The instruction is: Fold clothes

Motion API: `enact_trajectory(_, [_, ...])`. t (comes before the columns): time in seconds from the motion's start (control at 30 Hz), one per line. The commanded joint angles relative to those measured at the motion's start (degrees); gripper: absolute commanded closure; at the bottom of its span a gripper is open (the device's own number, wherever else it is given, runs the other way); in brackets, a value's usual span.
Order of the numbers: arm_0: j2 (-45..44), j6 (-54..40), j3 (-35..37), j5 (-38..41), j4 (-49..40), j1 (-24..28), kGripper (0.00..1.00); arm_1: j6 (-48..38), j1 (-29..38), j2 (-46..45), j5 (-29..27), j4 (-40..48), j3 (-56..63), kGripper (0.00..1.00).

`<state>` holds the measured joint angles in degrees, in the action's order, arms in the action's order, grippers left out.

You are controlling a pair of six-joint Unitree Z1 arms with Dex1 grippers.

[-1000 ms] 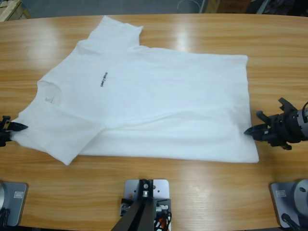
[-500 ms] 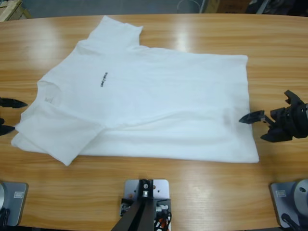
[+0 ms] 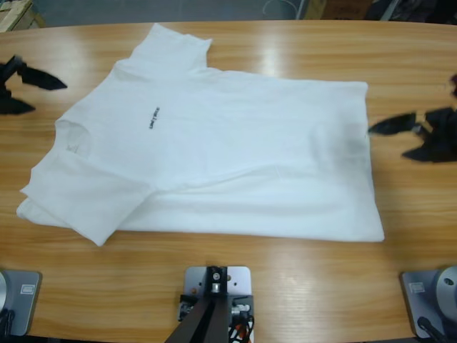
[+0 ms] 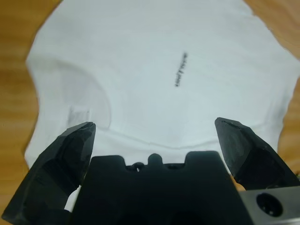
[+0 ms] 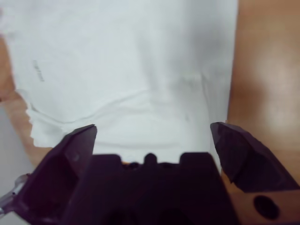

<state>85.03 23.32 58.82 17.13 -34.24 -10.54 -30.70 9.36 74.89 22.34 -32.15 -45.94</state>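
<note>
Within the last second both grippers have been released from the near edge of the T-shirt [image 3: 214, 153] and carried toward the far side of the table [image 3: 300, 286]. The left gripper [image 3: 32, 89], pinched against the near sleeve 1 second ago, is now held off the cloth beside the collar and far shoulder, jaws spread and empty. The right gripper [image 3: 414, 136], which was closed at the near hem corner, is now found just off the hem's far half, jaws also parted with nothing between them.

The near strip of the shirt is seen lying doubled onto the body, with a crease running along its length, so 1 lengthwise fold is judged to be laid down. The far side is probably to be taken next.

The shirt lies flat across the middle of the table, collar toward the left gripper, hem toward the right gripper. In each wrist view the cloth is spread directly ahead of the open jaws, untouched.
</note>
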Motion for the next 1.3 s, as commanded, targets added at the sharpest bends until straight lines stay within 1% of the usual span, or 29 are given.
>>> enact_trajectory(0.03, [15.4, -8.7, 15.5, 8.0, -9.0, 0.7, 0.011, 8.4, -7.1, 2.2, 3.7, -0.6, -11.3, 0.009])
enact_trajectory(0.1, [19.5, -9.9, 21.4, 10.2, -11.6, 0.8, 0.009, 9.6, -8.6, 4.9, 5.6, -0.2, -15.1, 0.009])
enact_trajectory(0.23, [26.0, -11.4, 32.5, 11.3, -16.7, 1.1, 0.023, 11.2, -11.5, 11.2, 10.0, 0.0, -22.1, 0.009])
enact_trajectory(0.3, [29.3, -11.7, 37.0, 12.2, -18.3, 2.6, 0.023, 11.5, -12.7, 15.4, 13.0, 0.2, -24.5, 0.009])
enact_trajectory(0.33, [31.3, -11.9, 40.8, 12.3, -19.7, 4.1, 0.023, 11.7, -12.8, 16.7, 13.6, 0.6, -25.2, 0.009])
enact_trajectory(0.43, [36.6, -12.7, 51.5, 12.7, -23.6, 6.4, 0.023, 12.2, -12.8, 19.5, 14.6, 2.3, -26.2, 0.013])
enact_trajectory(0.47, [38.6, -13.3, 54.8, 14.3, -24.8, 6.9, 0.023, 12.5, -12.8, 20.3, 14.9, 3.1, -26.4, 0.015])
enact_trajectory(0.53, [42.0, -15.1, 61.1, 17.3, -27.4, 7.6, 0.057, 13.6, -13.0, 21.1, 15.1, 4.2, -26.8, 0.018])
enact_trajectory(0.6, [45.4, -16.0, 66.0, 18.9, -28.5, 7.9, 0.087, 14.6, -13.8, 21.7, 15.3, 4.7, -27.1, 0.018])
enact_trajectory(0.67, [47.8, -17.1, 68.4, 19.3, -28.6, 7.6, 0.097, 15.5, -14.3, 22.0, 15.0, 4.7, -27.0, 0.023])
enact_trajectory(0.73, [49.6, -18.3, 69.6, 18.7, -28.4, 7.2, 0.1, 16.3, -14.4, 22.5, 14.7, 4.7, -26.6, 0.027])
enact_trajectory(0.87, [50.7, -18.6, 69.6, 13.4, -24.9, 7.2, 0.102, 17.5, -14.5, 23.4, 14.0, 4.7, -26.2, 0.027])
enact_trajectory(0.97, [50.5, -17.4, 68.3, 9.8, -21.3, 7.1, 0.14, 18.2, -14.5, 24.3, 13.7, 4.7, -25.8, 0.027])
enact_trajectory(1.03, [49.5, -16.1, 64.2, 8.0, -17.2, 7.4, 0.147, 18.6, -14.5, 24.8, 13.7, 4.7, -25.5, 0.027])
enact_trajectory(1.13, [45.9, -16.5, 52.5, 3.0, -10.1, 7.5, 0.143, 19.0, -14.5, 25.1, 13.4, 4.6, -25.0, 0.027])
enact_trajectory(1.2, [44.3, -17.8, 45.7, 1.2, -6.4, 7.5, 0.146, 19.2, -14.4, 25.7, 13.4, 4.6, -24.8, 0.027])
enact_trajectory(1.23, [43.9, -18.4, 44.2, 0.1, -5.5, 7.4, 0.146, 19.3, -14.4, 26.1, 13.4, 4.7, -24.9, 0.029])
enact_trajectory(1.3, [43.8, -19.7, 44.5, -2.6, -4.9, 6.9, 0.147, 19.3, -14.5, 26.5, 13.6, 4.7, -24.8, 0.058])
